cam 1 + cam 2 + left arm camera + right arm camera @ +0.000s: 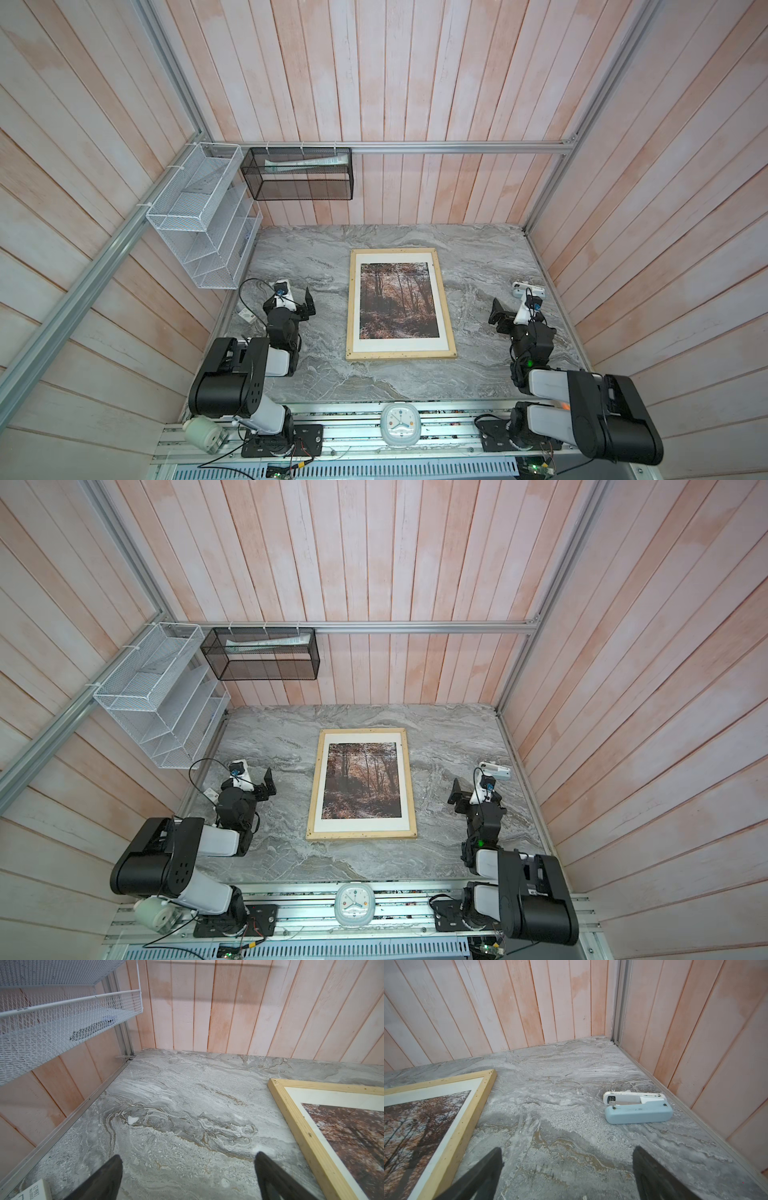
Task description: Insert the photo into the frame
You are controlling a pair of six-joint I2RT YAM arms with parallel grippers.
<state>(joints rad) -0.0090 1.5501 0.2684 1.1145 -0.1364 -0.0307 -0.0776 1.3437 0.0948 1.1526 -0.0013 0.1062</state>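
The frame (401,355) of pale wood strips lies flat in the middle of the marble table in both top views (361,835). Inside it lies the photo (399,301) of an autumn forest, with a white border all round it (363,781). My left gripper (308,305) hovers left of the frame, open and empty. In the left wrist view my left gripper (188,1155) has bare marble between its fingers, beside a corner of the frame (295,1124) and the photo (353,1132). My right gripper (498,314) stands open and empty right of the frame (467,1124); in its wrist view, the right gripper (567,1148) is over bare marble.
A white and pale blue stapler (637,1111) lies near the right wall, behind my right gripper. On the left wall hangs a white wire rack (203,220), next to a black mesh basket (299,174) on the back rail. A small clock (401,424) sits at the front edge.
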